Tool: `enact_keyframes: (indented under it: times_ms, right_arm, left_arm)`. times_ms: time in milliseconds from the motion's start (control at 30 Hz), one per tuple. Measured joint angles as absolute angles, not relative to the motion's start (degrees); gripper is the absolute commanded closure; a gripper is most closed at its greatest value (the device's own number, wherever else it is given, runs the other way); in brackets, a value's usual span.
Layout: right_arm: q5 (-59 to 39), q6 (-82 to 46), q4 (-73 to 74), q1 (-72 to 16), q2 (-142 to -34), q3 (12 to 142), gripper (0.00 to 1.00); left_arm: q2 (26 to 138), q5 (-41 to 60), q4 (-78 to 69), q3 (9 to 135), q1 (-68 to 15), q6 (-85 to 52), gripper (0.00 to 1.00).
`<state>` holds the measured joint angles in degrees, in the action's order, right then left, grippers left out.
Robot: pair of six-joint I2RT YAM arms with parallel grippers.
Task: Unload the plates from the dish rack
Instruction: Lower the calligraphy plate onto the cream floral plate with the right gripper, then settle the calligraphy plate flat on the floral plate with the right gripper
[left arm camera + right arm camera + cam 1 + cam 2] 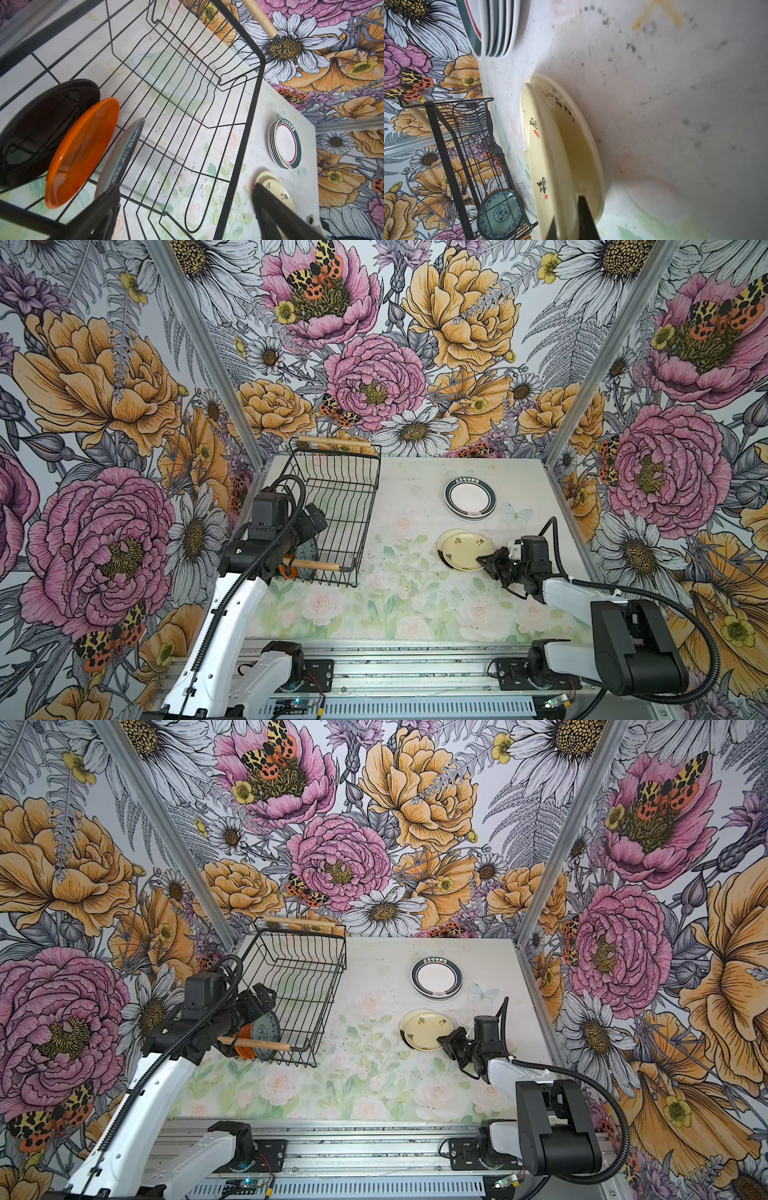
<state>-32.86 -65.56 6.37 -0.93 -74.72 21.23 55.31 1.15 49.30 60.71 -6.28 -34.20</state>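
Observation:
The black wire dish rack (370,514) (332,990) stands at the back left. At its near end a black plate (41,128), an orange plate (83,149) and a teal-patterned plate (124,153) (266,1031) stand on edge. My left gripper (187,218) (259,1004) hangs open just beside the teal plate, only rack wires between its fingers. On the table to the right, my right gripper (486,562) (569,220) is shut on the near rim of a cream floral plate (467,551) (556,158), which overlaps a second cream plate (583,133).
A stack of white plates with dark rims (471,499) (436,977) (287,145) lies behind the cream ones. The rack's wooden handles (318,565) (328,440) cross its near and far ends. Floral walls close in the table (415,605) on three sides.

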Motion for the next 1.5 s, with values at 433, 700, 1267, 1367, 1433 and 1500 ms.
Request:
enact_keyframes:
  times_ms: [433,700,1267,1367,1433,1500]
  right_arm:
    - [-32.67,-65.69,7.25,-2.85,-78.15,23.16,0.81]
    - [-32.58,-66.04,8.01,-3.77,-80.05,23.99,0.64]
    - [-26.94,-57.52,-4.05,-5.5,-79.92,29.54,0.52]
    - [-25.91,-56.53,-6.0,-5.69,-79.29,30.13,0.51]
    - [-25.17,-55.77,-7.81,-5.72,-78.46,30.59,0.51]
    - [-24.36,-54.96,-9.78,-5.72,-77.87,31.29,0.51]
  left_arm:
    - [55.64,2.28,48.51,59.44,-5.43,-34.17,0.01]
    - [55.9,3.55,47.9,59.22,-4.73,-34.13,0.01]
    - [57.08,4.56,47.68,59.18,-4.21,-34.13,0.01]
    - [57.49,4.67,47.64,59.18,-4.19,-34.11,0.01]
    - [57.74,4.82,47.59,59.16,-4.19,-34.11,0.01]
    - [57.91,5.02,47.51,59.11,-4.16,-34.06,0.01]
